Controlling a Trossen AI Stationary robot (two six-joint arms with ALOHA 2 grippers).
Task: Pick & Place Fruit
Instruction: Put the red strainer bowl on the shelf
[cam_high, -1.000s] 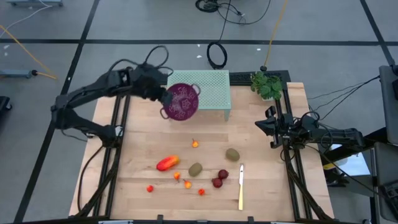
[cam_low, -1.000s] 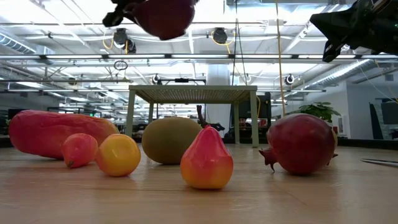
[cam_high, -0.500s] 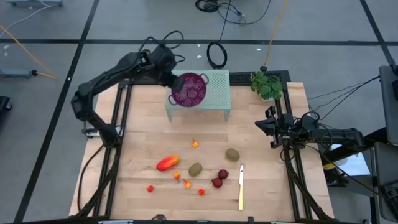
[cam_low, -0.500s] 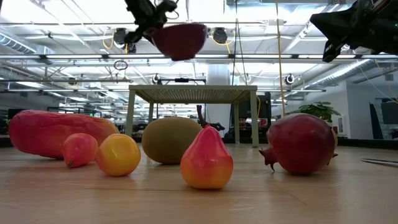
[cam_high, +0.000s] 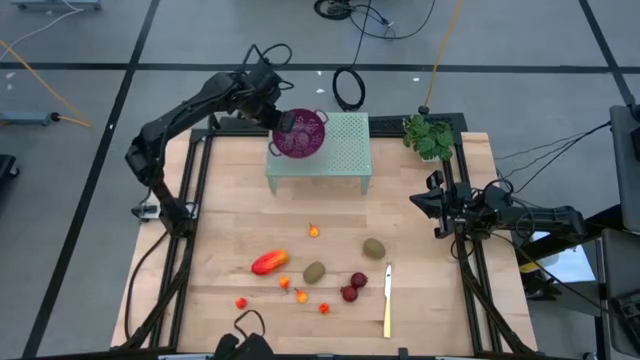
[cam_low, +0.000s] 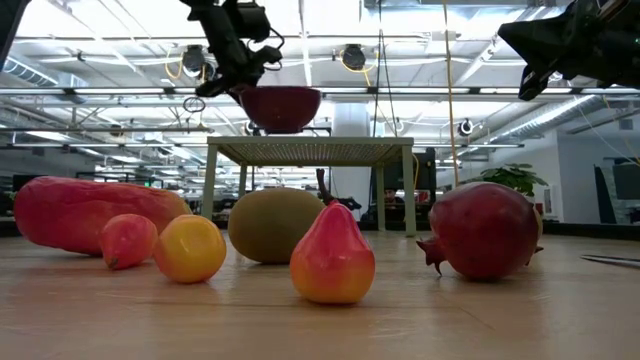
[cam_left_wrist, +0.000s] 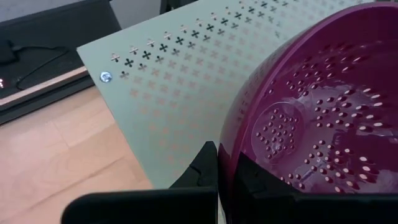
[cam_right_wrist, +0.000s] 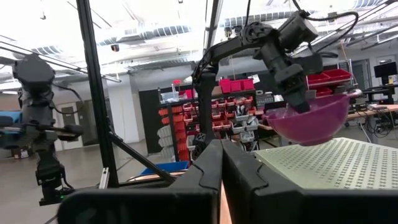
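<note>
My left gripper (cam_high: 281, 121) is shut on a purple perforated bowl (cam_high: 300, 135) at the left end of the pale green perforated stand (cam_high: 340, 150), at the table's far side. The bowl is upright and low over the stand top (cam_low: 310, 148); I cannot tell if it touches. The fruit lies on the wood nearer the front: an elongated red-orange piece (cam_high: 269, 262), two kiwis (cam_high: 374, 248) (cam_high: 315, 271), dark red round ones (cam_high: 352, 288) and small orange balls (cam_high: 314, 231) (cam_high: 241, 303). My right gripper (cam_high: 420, 203) is shut and empty at the table's right edge. My left gripper pinches the bowl's rim (cam_left_wrist: 227, 155) on its left side, one finger inside the bowl (cam_left_wrist: 258, 182) and one outside (cam_left_wrist: 202, 173). The fingers come slanting down from the table's far left. The bowl sits level, its opening up, below the fingers.
A yellow-handled knife (cam_high: 387, 300) lies right of the dark red fruit. A small green plant (cam_high: 428, 136) stands at the far right corner. Black frame rails (cam_high: 190, 200) run along both table sides. The wood between stand and fruit is bare.
My left gripper has carried the bowl toward the table's far edge and a little right, from in front of the stand's left end to over the stand, and has come down. The bowl has turned from tilted to level, opening up.
</note>
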